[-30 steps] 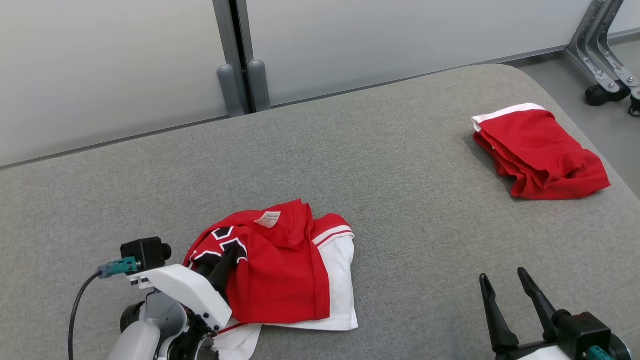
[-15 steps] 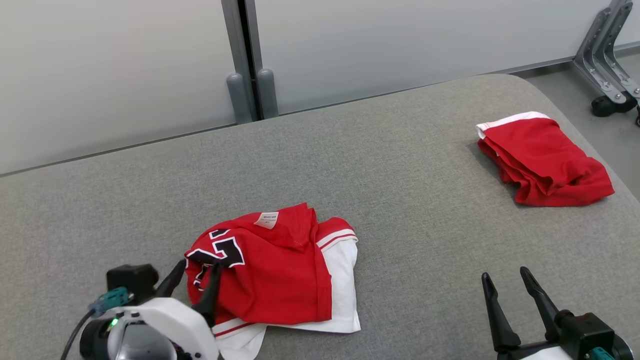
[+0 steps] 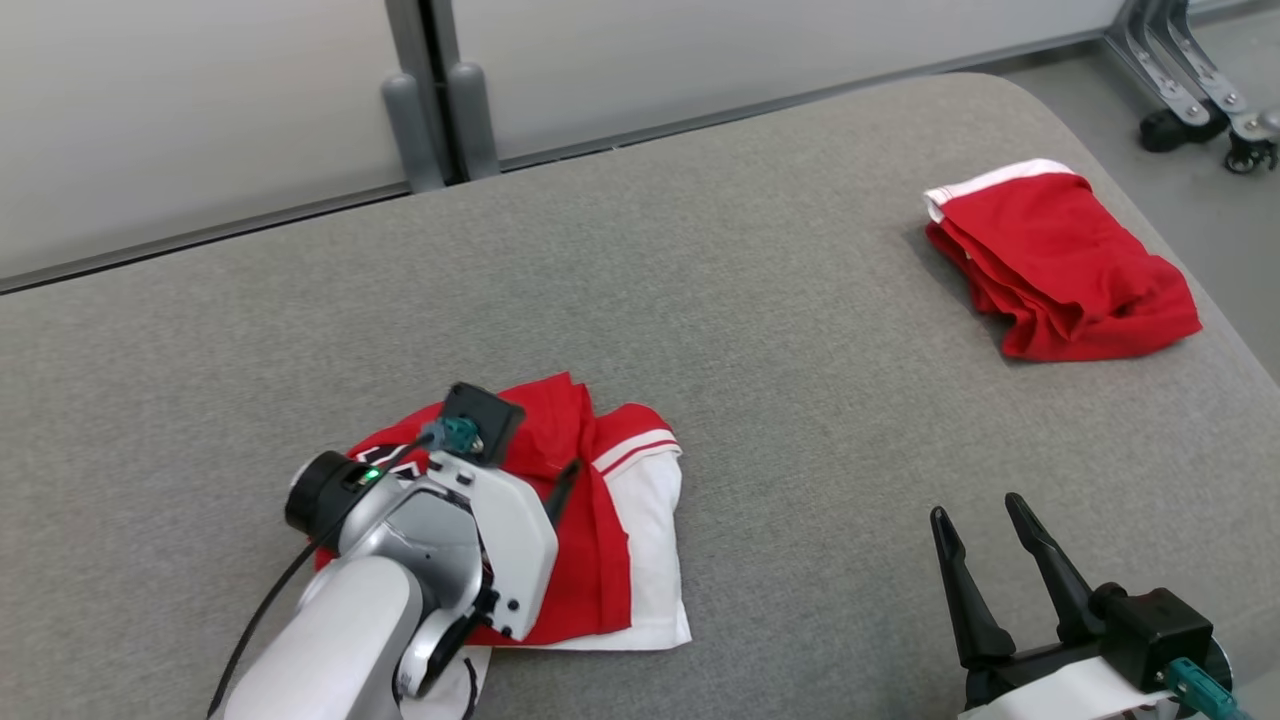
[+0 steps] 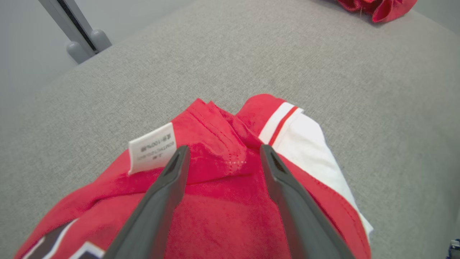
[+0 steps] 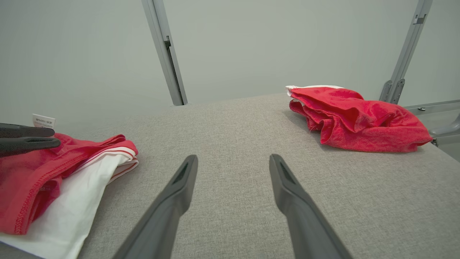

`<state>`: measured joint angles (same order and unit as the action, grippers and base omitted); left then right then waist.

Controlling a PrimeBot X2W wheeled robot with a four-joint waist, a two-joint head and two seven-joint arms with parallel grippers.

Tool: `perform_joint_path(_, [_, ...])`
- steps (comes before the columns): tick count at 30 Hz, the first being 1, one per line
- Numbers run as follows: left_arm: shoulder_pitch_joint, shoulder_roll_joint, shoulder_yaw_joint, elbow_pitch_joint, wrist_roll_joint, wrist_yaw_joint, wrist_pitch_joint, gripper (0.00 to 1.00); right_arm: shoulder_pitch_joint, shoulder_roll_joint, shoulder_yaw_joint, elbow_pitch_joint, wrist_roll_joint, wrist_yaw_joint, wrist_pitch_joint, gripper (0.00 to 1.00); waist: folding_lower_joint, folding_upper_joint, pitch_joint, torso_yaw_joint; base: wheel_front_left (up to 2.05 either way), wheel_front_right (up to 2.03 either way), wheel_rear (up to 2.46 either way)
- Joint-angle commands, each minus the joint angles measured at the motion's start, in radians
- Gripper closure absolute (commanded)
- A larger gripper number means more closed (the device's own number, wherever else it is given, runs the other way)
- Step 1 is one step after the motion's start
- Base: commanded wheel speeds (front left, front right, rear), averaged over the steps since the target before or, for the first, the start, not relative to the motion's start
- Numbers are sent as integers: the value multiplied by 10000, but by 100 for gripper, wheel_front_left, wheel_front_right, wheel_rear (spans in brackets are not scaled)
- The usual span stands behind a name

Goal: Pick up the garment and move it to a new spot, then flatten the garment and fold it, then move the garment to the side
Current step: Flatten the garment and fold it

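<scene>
The crumpled red-and-white fabric jersey (image 3: pixel 600 560) is lying at the lower centre-left of the head view on the grey upholstered table (image 3: pixel 800 350). The left gripper (image 4: pixel 223 149) is hovering over it, fingers spread, grasping nothing. The right gripper (image 3: pixel 977 510) is hanging released and empty at lower right.

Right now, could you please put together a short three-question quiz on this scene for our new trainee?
1. True or false: the left gripper stands open at the red and white garment.
2. Multiple choice: in the head view, the folded red garment lies on the gray table at the A) far right, B) near left, C) middle.
3. What small white item sticks up from the red and white garment next to the left gripper?
Key: 1 true; 2 A; 3 a label.
</scene>
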<state>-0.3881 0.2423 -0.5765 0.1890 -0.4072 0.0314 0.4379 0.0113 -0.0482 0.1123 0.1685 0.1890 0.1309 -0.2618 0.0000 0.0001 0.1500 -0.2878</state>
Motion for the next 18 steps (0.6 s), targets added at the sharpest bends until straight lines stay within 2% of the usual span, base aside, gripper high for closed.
perform_joint_path(1, [-324,64,-70,461,28,-101,229,0,-101,-49,-18,8,118,-2,-46,0,0,-1,249,-283,0,0,0])
perform_joint_path(7, [-1060,317,-477,1720,262,-674,703,0,-154,-46,-85,52,228,-2,-46,0,0,-1,368,-496,0,0,0])
perform_joint_path(8, [-1111,320,-542,1867,232,-782,771,12,-163,-46,-100,54,222,-2,-46,0,0,-1,364,-505,0,0,0])
perform_joint_path(9, [-1152,312,-588,1974,195,-850,772,30,-177,-46,-113,58,227,-2,-46,0,0,-1,356,-510,0,0,0])
perform_joint_path(11, [-1223,264,-627,2167,149,-938,692,78,-206,-46,-115,73,270,-2,-46,0,0,-1,330,-509,0,0,0])
perform_joint_path(12, [-1223,264,-627,2167,149,-938,692,78,-206,-46,-115,73,270,-2,-46,0,0,-1,330,-509,0,0,0])
perform_joint_path(13, [-1230,220,-588,2232,68,-963,576,100,-215,-46,-107,84,283,-2,-46,0,0,-1,305,-505,0,0,0])
perform_joint_path(18, [-1266,-55,-294,2370,-195,-804,-36,100,-109,-48,-148,134,253,-3,-46,0,0,-1,81,-404,0,0,0])
